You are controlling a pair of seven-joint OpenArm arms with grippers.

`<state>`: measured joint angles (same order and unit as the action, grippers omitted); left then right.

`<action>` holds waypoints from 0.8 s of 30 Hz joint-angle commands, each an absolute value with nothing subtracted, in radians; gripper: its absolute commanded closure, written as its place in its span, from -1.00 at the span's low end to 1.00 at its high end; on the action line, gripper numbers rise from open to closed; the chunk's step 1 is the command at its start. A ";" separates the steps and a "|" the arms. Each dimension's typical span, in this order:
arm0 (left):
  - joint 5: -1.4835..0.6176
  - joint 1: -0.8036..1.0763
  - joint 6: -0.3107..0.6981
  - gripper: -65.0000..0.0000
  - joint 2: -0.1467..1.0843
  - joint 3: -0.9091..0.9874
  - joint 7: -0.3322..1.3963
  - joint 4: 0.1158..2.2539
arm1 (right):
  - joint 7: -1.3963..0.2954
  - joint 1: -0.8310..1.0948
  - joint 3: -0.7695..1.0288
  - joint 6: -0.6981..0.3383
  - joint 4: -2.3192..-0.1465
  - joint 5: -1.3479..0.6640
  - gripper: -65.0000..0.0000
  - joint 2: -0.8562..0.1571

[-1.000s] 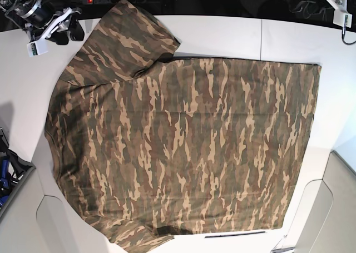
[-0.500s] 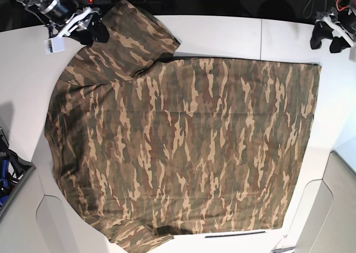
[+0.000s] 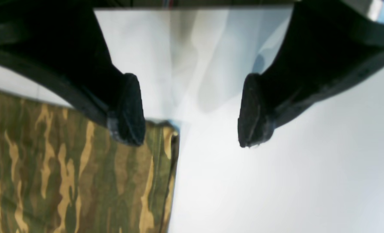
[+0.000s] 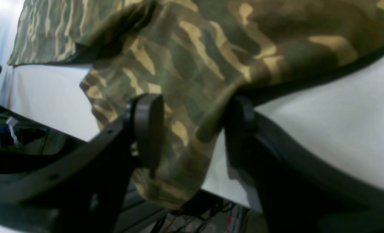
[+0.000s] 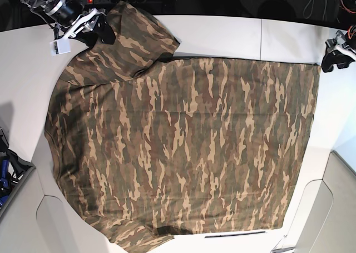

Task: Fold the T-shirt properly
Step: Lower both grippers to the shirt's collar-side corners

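**Operator:** Currently, where does the T-shirt [image 5: 183, 147] lie relative to each claw?

**Technician:** It lies flat on the white table [image 5: 222, 33] and fills most of the base view. Its long axis runs left to right: collar end at frame left, hem at frame right. One sleeve [image 5: 136, 33] points to the upper left, where its end runs past the table's far edge.

**Operator:** State of the right gripper [image 5: 94, 28]?

**Technician:** It sits at the upper left of the base view, at the end of that sleeve. In the right wrist view the jaws stand partly apart, with the sleeve's edge fabric [image 4: 192, 129] between them. No pinch is visible; the cloth is not yet clamped.

**Operator:** And the left gripper [image 5: 332, 55]?

**Technician:** Upper right of the base view, just beside the upper hem corner [image 5: 318, 67]. In the left wrist view the jaws are spread wide and hold nothing. One fingertip [image 3: 129, 110] overlaps the corner of the cloth; the other stands over bare table. The corner therefore lies toward the lower left of that view, off centre in the gap.

**Operator:** Which relation governs the next move?

**Technician:** Probably the two grasp points along the shirt's upper edge: sleeve and hem corner. The right gripper already straddles its point. The left gripper appears to need a small shift toward the cloth before closing.
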<state>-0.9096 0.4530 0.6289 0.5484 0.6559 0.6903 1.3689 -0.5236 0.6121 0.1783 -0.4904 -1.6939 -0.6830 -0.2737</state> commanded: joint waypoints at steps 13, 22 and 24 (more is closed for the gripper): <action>-0.928 0.419 0.634 -0.45 0.559 0.540 0.681 1.313 | -0.533 0.618 0.180 -0.486 -1.700 -0.673 0.06 -0.279; -0.947 0.418 0.698 0.12 0.559 0.483 0.693 1.314 | -0.531 0.618 0.180 -0.487 -1.700 -0.672 0.07 -0.251; -0.947 0.418 0.698 0.48 0.560 0.484 0.691 1.314 | -0.532 0.618 0.180 -0.487 -1.700 -0.672 0.07 -0.239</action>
